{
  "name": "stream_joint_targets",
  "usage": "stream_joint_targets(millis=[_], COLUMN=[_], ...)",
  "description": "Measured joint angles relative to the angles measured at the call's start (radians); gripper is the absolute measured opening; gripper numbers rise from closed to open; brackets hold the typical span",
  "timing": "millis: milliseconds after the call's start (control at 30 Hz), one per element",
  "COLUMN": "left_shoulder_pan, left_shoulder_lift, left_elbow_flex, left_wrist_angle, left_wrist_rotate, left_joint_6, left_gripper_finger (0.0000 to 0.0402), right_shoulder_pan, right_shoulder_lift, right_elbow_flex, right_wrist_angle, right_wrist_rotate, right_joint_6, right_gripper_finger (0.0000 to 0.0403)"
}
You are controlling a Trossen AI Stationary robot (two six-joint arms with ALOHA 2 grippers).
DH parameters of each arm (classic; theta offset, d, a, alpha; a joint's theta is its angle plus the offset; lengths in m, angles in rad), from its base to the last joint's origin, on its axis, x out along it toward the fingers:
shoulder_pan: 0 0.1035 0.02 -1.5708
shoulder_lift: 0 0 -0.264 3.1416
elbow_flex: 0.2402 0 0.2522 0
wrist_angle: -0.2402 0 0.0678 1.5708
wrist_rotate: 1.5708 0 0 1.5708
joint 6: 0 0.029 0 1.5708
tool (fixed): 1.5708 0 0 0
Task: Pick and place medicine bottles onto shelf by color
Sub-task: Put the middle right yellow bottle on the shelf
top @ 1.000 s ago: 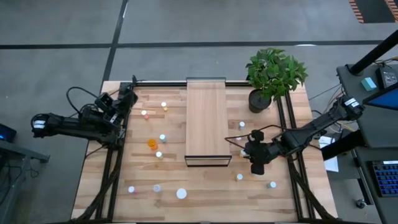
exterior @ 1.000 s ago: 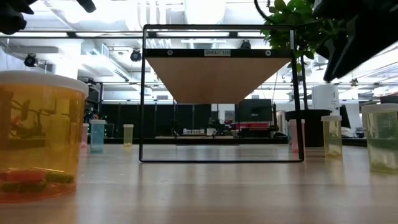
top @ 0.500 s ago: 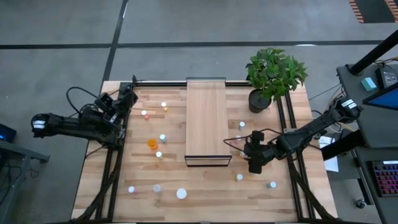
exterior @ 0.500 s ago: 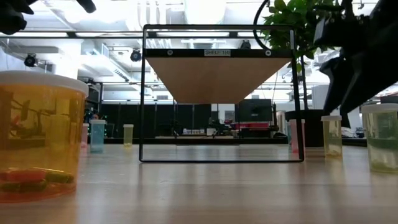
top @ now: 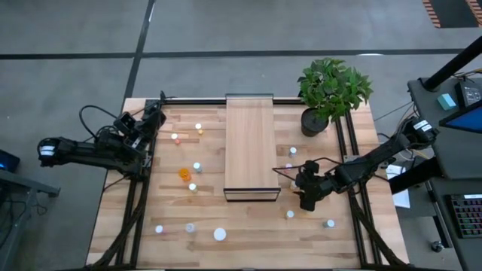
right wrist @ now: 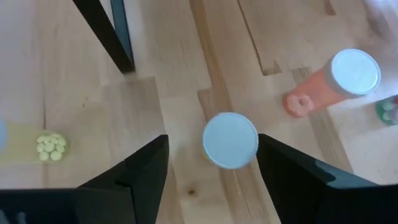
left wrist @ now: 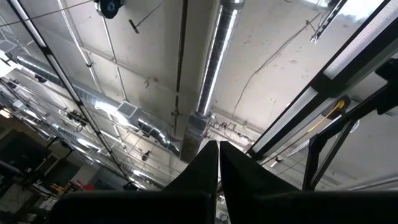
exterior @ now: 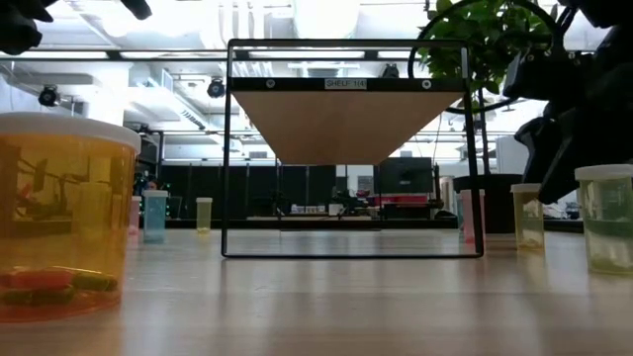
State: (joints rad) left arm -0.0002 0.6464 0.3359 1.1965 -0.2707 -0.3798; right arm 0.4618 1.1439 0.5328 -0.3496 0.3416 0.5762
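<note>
Near edge of your table: a big orange translucent bottle with a white cap [exterior: 61, 213] filled the low view's near left, and in the high view a larger white-capped bottle [top: 219, 234] stood by the front edge with small capped bottles [top: 190, 227] beside it.
Right gripper [top: 307, 197]: you had it low over the plank tabletop [top: 248, 226], just right of the shelf's front corner, pointing down.
Right fingers: spread wide, holding nothing; the dark fingers [right wrist: 134, 180] stood either side of a small round bottle with a pale white cap [right wrist: 230, 140], and I could not tell whether they touched it.
Beside that bottle: an orange bottle with a white cap [right wrist: 333, 81] stood near it, and a yellow-bodied bottle [right wrist: 37, 148] showed at the far side of the wrist picture.
Shelf: the long light-wood board with a dark frame [top: 250, 147] ran down the table's middle; its top carried no bottle.
Left of shelf: an orange bottle [top: 184, 174] and pale-capped ones [top: 196, 166] were scattered on the planks.
Left gripper [top: 151, 120]: you kept it parked at the table's left edge, well apart from the bottles, its wrist camera facing the ceiling.
Left fingers: pressed together, nothing between them [left wrist: 214, 168].
Far right corner: a potted green plant in a dark pot [top: 331, 90].
</note>
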Motion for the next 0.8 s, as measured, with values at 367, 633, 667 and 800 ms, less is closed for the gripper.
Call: stream_joint_targets(millis=[367, 633, 667, 800], left_shoulder_pan=[0.0, 0.0, 0.0, 0.0], left_shoulder_lift=[-0.001, -0.001, -0.002, -0.002], left_elbow_flex=[0.0, 0.0, 0.0, 0.0], left_wrist_angle=[0.0, 0.0, 0.0, 0.0], left_wrist_rotate=[-0.006, -0.024, -0.023, -0.024], left_joint_6=[0.0, 0.001, 0.001, 0.0], left_gripper_finger=[0.0, 0.0, 0.0, 0.0], right_shoulder_pan=[0.0, 0.0, 0.0, 0.0], right_shoulder_lift=[0.0, 0.0, 0.0, 0.0], right_elbow_flex=[-0.003, -0.002, -0.003, -0.003], right_wrist_angle=[0.0, 0.002, 0.003, 0.003], right_wrist_rotate=[0.002, 0.003, 0.003, 0.003], right_joint_6=[0.001, 0.001, 0.001, 0.0], right_gripper_finger=[0.0144, 0.0099, 0.0097, 0.0099])
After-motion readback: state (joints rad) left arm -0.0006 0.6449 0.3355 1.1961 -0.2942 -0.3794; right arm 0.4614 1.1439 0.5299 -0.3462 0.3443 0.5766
